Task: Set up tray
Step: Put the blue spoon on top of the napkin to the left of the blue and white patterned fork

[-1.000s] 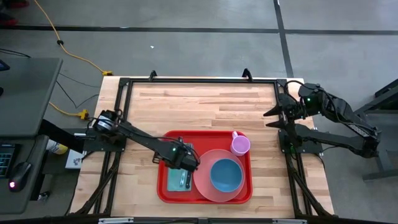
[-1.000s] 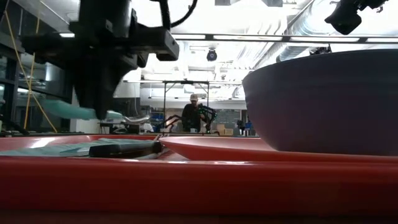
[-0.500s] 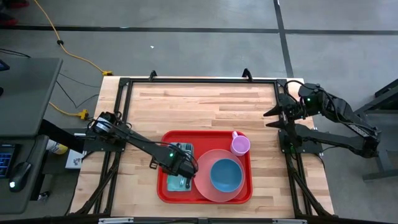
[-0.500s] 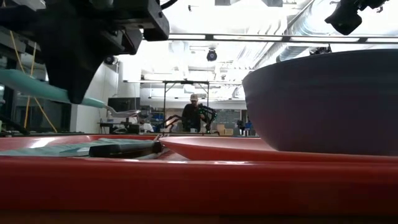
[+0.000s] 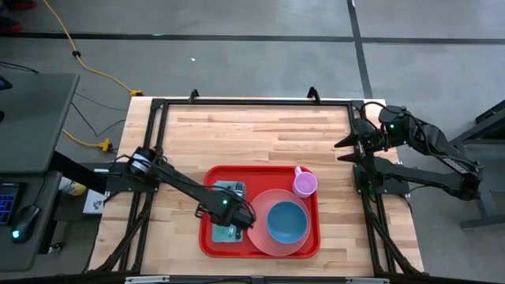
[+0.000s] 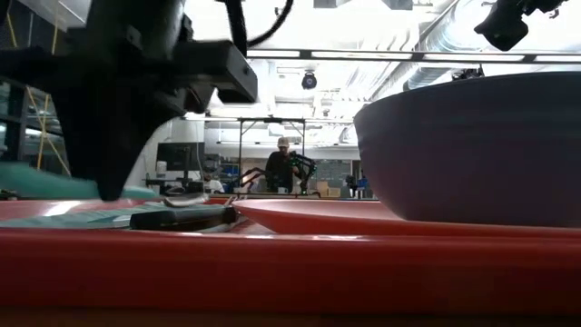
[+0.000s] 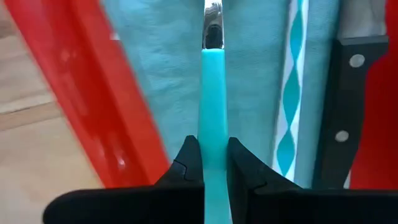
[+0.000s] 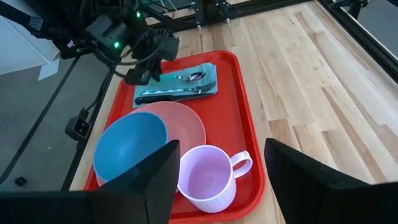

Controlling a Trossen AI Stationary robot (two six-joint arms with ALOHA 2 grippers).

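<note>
1. Left gripper [image 7: 209, 163], above the teal napkin [image 5: 225, 213], is clenched on a teal-handled utensil [image 7: 212, 106].
2. Lower it level, parallel beside the black-handled knife [image 7: 339, 124], before letting go.
3. Red tray [image 5: 260, 172] sits on the worktop [image 5: 260, 130], holding the napkin, a pink plate [image 5: 256, 229] with blue bowl [image 5: 286, 222], and a pink cup [image 5: 304, 184].
4. Right gripper [image 8: 217, 163] waits released, well away from the tray.
</note>
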